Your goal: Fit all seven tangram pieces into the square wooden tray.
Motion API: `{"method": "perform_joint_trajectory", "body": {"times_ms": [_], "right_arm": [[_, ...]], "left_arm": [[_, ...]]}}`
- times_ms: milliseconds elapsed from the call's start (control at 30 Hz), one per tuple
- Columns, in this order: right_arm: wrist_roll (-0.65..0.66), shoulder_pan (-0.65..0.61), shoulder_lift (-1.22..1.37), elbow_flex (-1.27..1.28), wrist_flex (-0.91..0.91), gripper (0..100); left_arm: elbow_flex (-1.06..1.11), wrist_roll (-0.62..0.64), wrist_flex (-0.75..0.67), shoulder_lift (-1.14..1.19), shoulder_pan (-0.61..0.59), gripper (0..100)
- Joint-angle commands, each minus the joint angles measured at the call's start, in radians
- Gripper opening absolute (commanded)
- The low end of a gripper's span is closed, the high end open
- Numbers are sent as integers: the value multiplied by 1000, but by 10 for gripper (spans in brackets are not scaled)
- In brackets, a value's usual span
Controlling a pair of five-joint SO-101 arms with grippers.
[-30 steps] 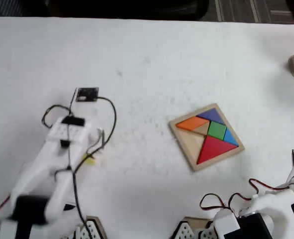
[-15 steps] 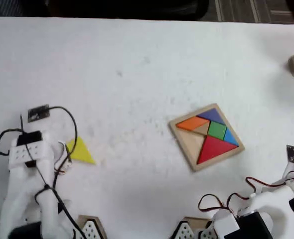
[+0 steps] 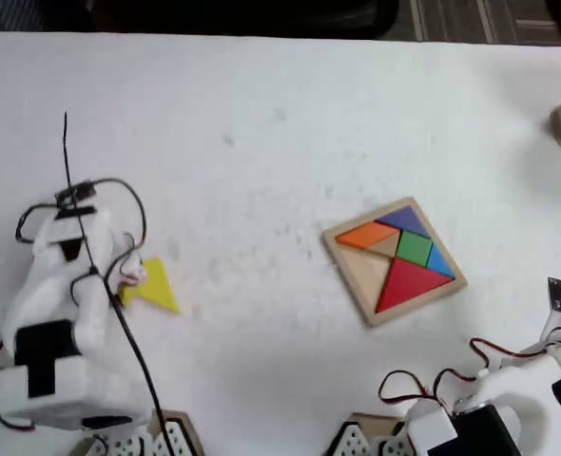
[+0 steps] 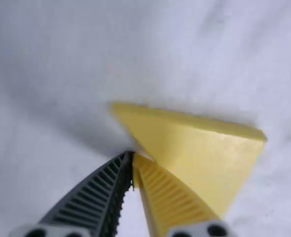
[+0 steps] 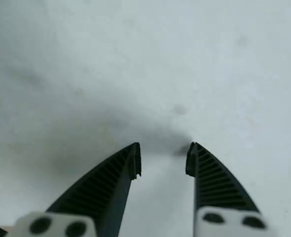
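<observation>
A yellow wooden triangle [image 3: 154,288] lay on the white counter [image 3: 261,123]. The pale square wooden tray [image 3: 364,275] held an orange piece [image 3: 366,235], an indigo piece [image 3: 404,221], a green square [image 3: 414,249], a blue triangle [image 3: 439,263] and a red triangle [image 3: 409,283]. The right end effector [image 5: 163,160] was dark grey and ribbed.

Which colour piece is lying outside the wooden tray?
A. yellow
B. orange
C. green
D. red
A: the yellow triangle lies on the white table, away from the wooden tray, while the red piece, the green piece and the orange piece sit inside the tray.
</observation>
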Motion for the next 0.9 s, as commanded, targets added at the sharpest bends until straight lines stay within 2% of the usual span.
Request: {"method": "perform_joint_trajectory", "body": {"times_ms": [0,267,533,600,733,867], "right_arm": [[11,10,-42,-8,-16,162],[11,12,-33,-6,-56,162],[9,-2,-33,12,-114,162],[3,-21,-33,29,-136,161],[2,-41,-33,66,-156,160],[0,-65,-35,77,-154,159]], "left_arm": [[-210,15,-35,70,111,23],[-370,12,-35,143,294,23],[-381,3,-12,102,317,24],[-381,-71,3,101,317,24],[-381,-370,20,102,318,24],[-374,-411,51,97,321,24]]}}
